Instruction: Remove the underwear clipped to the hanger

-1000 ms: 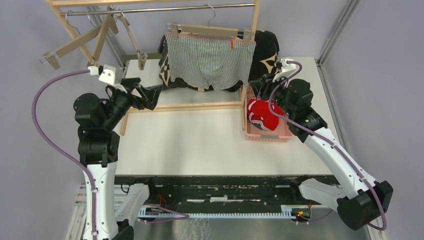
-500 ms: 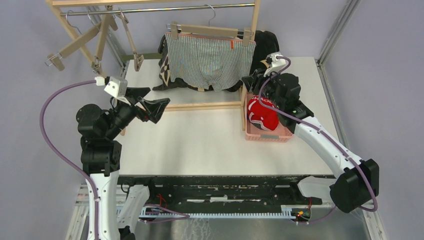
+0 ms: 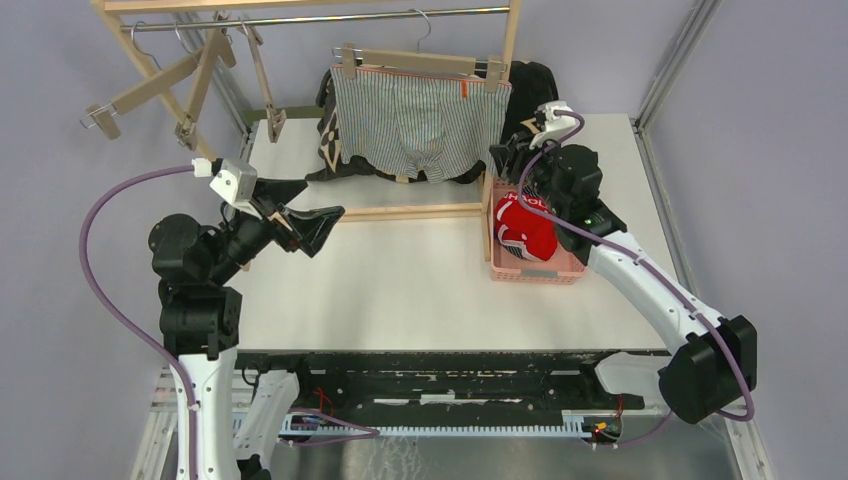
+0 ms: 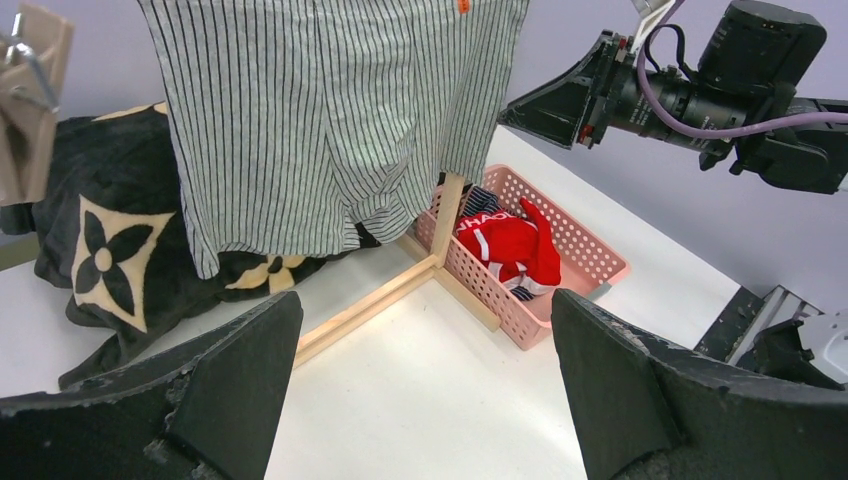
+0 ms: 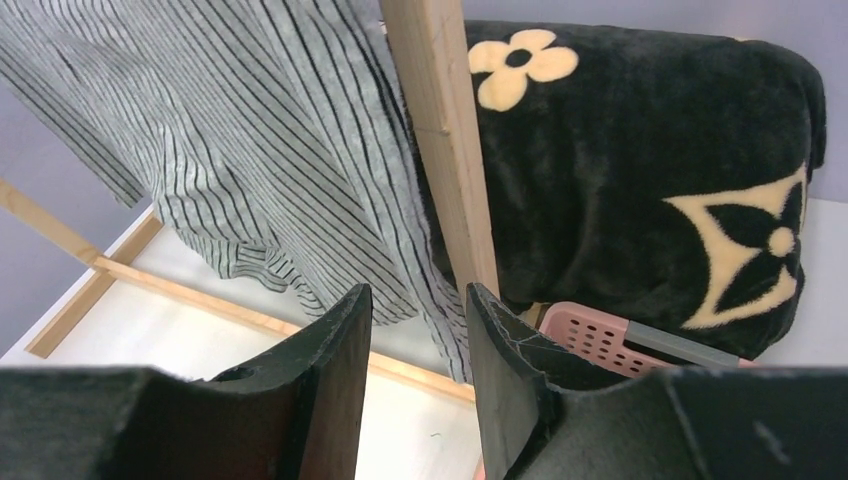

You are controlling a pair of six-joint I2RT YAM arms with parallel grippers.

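Your left claw [image 3: 322, 198] hangs spread wide and empty above the table [image 3: 400, 285]. Your right claw [image 5: 418, 300] is partly spread, gripping nothing, near the wooden post [image 5: 440, 150]. The striped underwear [image 3: 420, 125] hangs clipped to the hanger [image 3: 420, 62]; the red underwear [image 3: 525, 228] lies in the basket [image 3: 535, 275].

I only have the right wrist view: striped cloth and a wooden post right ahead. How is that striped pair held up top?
Observer: The pinstriped underwear hangs from a wooden hanger, clipped at both ends of its waistband.
Operator: What's been removed so far?
Observer: The red underwear lies in the pink basket, with a dark striped pair peeking out around it.
Operator: Where's the other arm?
Observer: The left gripper hangs wide open and empty near the rack's front rail.
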